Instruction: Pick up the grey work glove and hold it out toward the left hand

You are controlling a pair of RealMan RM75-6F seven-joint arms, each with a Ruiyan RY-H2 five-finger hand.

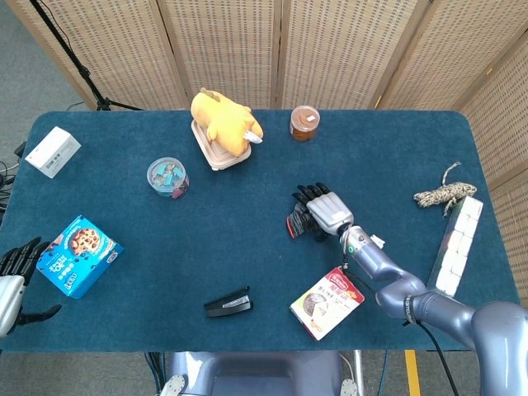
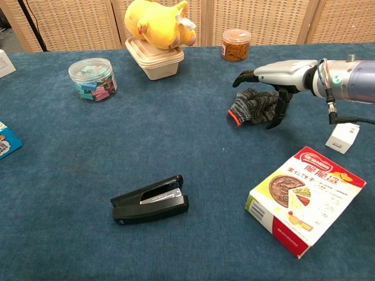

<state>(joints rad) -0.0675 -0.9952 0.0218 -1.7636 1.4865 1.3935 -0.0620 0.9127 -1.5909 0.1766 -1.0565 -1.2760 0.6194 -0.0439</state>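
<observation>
The grey work glove (image 2: 252,106), knitted with an orange cuff edge, lies crumpled on the blue table (image 2: 176,146) right of centre. My right hand (image 2: 275,75) hovers directly over it, palm down. Its dark fingers curve down past the glove's far edge, and the thumb drops beside the glove's near right side. The glove still rests on the cloth, not lifted. In the head view the right hand (image 1: 326,210) covers most of the glove (image 1: 296,223). My left hand (image 1: 15,276) sits at the table's lower left corner, fingers spread, holding nothing.
A snack box (image 2: 306,199) and a small white box (image 2: 343,136) lie close to the right arm. A black stapler (image 2: 151,201) sits at front centre. A clip jar (image 1: 167,176), a plush on a container (image 1: 223,124) and an amber jar (image 1: 304,123) stand further back. A blue cookie box (image 1: 78,254) lies by the left hand.
</observation>
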